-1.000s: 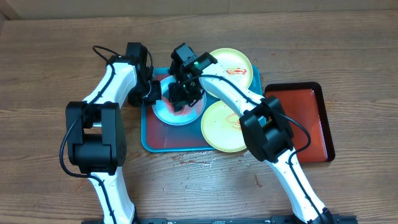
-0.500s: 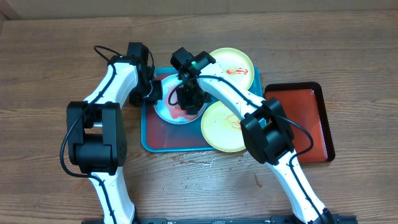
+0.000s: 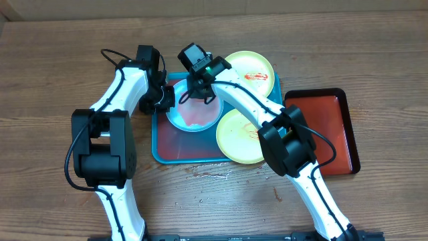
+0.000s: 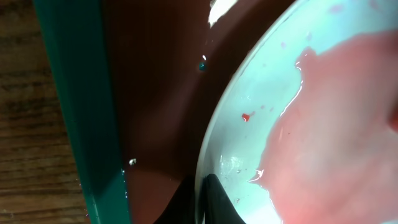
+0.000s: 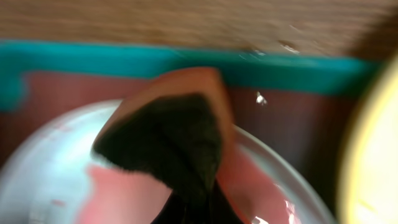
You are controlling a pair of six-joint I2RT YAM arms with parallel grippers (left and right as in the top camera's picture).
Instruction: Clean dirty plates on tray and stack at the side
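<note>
Three plates sit on the teal-rimmed tray (image 3: 187, 159), and wiping the first is the step in hand. The light blue plate (image 3: 194, 119) lies toward the tray's 9 o'clock side, filmed with thinned pink sauce. The left end effector (image 3: 162, 100) is pinched closed on its rim at 9 o'clock, steadying it. The right end effector (image 3: 198, 94), at the plate's 12 o'clock, is clamped on an orange sponge (image 5: 168, 134), dark face up.

By my reading, the next move calls for firm strokes across the pink film while the left grip resists sliding. The two yellow-green plates, at 2 o'clock (image 3: 251, 67) and 4 o'clock (image 3: 237, 137), show red smears.

The wooden counter (image 3: 53, 67) has droplets at the tray's 6 o'clock. A black-rimmed red tray (image 3: 328, 127) waits at 3 o'clock. Little of the room shows.
</note>
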